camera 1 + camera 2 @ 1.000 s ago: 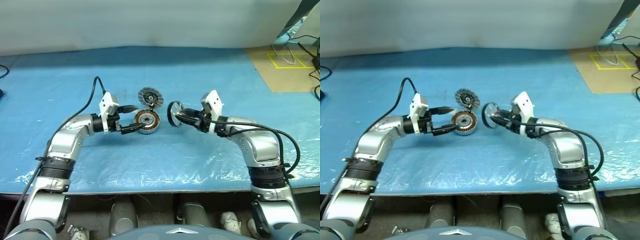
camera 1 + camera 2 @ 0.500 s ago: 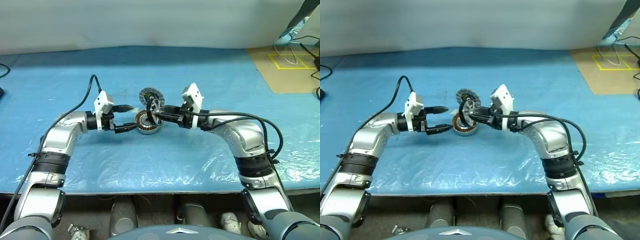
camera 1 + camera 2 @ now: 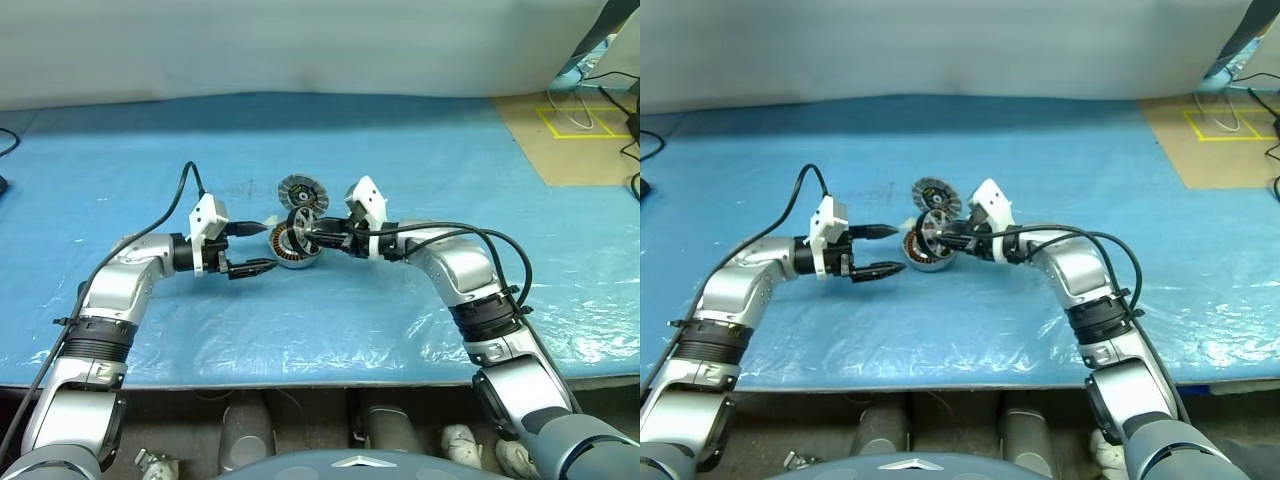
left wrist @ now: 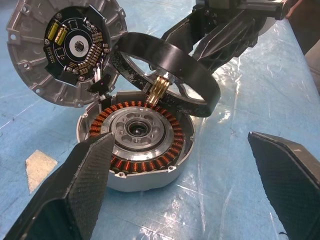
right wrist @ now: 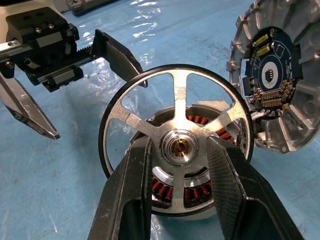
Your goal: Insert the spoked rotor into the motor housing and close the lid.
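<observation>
On the blue plastic-covered table (image 3: 420, 310), the insertion step is in hand: the right gripper (image 5: 177, 165) holds the spoked rotor (image 5: 176, 142) by its hub, one finger on each side, and carries it tilted just above the motor housing (image 4: 137, 145), whose copper windings and central hub face up. The rotor's near edge hangs over the housing's rim but is not yet seated, as far as the wrist views show. Hinged open behind the housing stands the lid (image 4: 65, 47), its inner face with a round circuit board turned toward the cameras. The left gripper (image 3: 258, 248) waits just beside the housing with its fingers spread wide, holding nothing. Next, I judge, the rotor must be levelled and its hub centred over the housing's bearing before being lowered straight in; a tilted entry could jam the black rim against the windings. The lid remains to be closed afterwards.
</observation>
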Robot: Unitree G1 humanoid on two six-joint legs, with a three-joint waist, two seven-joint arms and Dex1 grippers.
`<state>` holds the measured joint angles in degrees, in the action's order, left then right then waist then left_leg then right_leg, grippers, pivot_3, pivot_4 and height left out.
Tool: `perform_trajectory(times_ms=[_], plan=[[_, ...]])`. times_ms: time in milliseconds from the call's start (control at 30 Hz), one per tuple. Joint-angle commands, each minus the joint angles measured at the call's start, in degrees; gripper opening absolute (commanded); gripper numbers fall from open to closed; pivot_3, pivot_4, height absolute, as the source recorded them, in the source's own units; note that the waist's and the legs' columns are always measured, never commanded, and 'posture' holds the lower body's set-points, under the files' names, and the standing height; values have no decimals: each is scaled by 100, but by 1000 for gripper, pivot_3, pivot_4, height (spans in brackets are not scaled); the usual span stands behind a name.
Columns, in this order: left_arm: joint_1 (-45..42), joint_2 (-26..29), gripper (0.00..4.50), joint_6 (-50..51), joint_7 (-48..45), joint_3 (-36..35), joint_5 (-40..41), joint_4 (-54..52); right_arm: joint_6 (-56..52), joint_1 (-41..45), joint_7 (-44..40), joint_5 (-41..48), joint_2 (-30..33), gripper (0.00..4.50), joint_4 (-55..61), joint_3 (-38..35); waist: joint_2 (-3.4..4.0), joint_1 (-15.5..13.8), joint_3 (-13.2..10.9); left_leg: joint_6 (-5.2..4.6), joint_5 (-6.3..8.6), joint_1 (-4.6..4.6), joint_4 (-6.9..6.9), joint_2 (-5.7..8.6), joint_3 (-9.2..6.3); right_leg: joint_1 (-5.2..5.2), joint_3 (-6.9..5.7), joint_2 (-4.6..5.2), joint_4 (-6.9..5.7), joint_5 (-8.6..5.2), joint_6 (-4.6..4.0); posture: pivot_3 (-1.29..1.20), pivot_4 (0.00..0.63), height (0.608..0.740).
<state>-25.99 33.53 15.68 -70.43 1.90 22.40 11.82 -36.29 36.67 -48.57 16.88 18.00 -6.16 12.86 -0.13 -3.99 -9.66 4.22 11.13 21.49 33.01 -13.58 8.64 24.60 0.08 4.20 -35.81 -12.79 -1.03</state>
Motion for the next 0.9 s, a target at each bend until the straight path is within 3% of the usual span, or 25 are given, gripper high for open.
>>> perform_trajectory(times_ms=[33, 533, 733, 900], plan=[[78, 86, 4500, -84, -105, -59, 34, -161, 275, 166, 25, -195, -12, 1398, -132, 77, 0, 0, 0, 0, 0, 0, 0, 0, 0, 0, 0, 0, 1, 0, 0, 0, 150, 740], [71, -39, 4500, -141, -51, -28, -27, -155, 461, 261, -220, -493, 9, 1398, -233, 267, -1, 0, 0, 0, 0, -15, 1, 0, 0, -15, 0, 0, -1, -2, -3, 0, 150, 740], [78, -77, 4500, -48, 3, -42, 17, -240, 217, 362, -303, -406, -65, 3234, -238, 215, 0, -1, 0, 0, 0, -15, 1, 0, 0, -15, 0, 0, -1, -2, -4, 0, 150, 740], [123, -80, 4500, 99, 21, -62, 81, -383, 226, 355, -406, -328, 2, 3234, -107, 87, -1, -2, 0, -1, 0, -14, 1, -1, 0, -15, 0, 0, 0, -2, -4, 0, 150, 740]])
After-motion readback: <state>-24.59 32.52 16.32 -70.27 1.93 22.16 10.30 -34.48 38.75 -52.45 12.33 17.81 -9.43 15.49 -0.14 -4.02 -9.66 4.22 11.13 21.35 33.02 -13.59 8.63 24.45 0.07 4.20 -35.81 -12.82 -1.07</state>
